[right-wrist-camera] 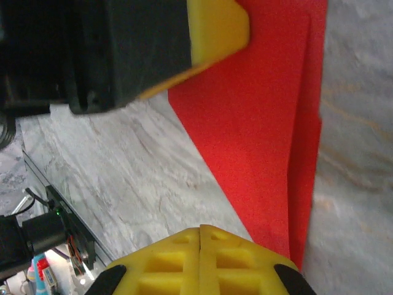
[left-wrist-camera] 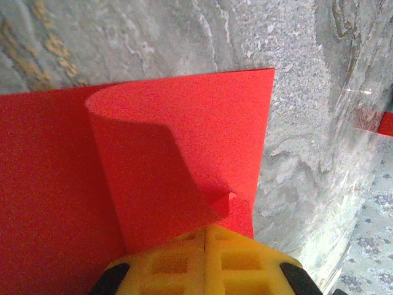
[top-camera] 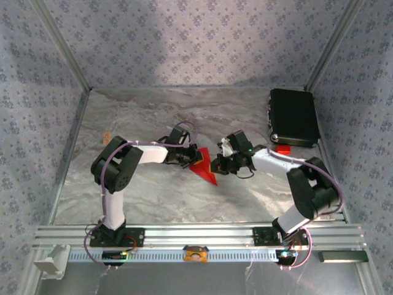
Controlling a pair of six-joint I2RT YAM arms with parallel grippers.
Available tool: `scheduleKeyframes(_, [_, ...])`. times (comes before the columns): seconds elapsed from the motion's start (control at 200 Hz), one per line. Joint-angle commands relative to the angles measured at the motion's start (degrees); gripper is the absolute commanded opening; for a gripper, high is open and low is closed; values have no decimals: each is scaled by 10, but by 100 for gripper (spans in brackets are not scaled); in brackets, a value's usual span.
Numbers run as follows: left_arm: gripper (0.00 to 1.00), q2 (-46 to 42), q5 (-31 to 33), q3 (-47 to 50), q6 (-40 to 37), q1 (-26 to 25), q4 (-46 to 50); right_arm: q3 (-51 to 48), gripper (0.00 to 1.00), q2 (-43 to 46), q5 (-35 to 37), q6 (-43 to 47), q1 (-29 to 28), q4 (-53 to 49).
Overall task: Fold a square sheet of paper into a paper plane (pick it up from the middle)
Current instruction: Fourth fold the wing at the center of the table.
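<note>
The square sheet of paper point(top-camera: 206, 169) is held between the left hand point(top-camera: 189, 161) and the right hand point(top-camera: 217, 166); a case point(top-camera: 293, 117) is sitting well behind the right.

no readable text, labels or signs

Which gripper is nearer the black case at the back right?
Right. The right gripper is at the edge of the red paper that faces the black case. The left gripper is at the paper's opposite edge, farther from the case.
</note>
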State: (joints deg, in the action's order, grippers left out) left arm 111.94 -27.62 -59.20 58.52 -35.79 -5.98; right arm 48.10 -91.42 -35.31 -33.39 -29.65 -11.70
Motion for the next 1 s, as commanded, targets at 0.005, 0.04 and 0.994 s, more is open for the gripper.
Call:
scheduleKeyframes(0.005, [1, 14, 22, 13, -10, -3, 25, 36, 4, -53, 1, 5, -4, -12])
scheduleKeyframes(0.04, [1, 13, 23, 13, -10, -4, 24, 47, 4, -66, -2, 3, -4, -12])
scheduleKeyframes(0.994, [0, -59, 21, -20, -38, -41, 83, -55, 0, -112, 21, -8, 21, 24])
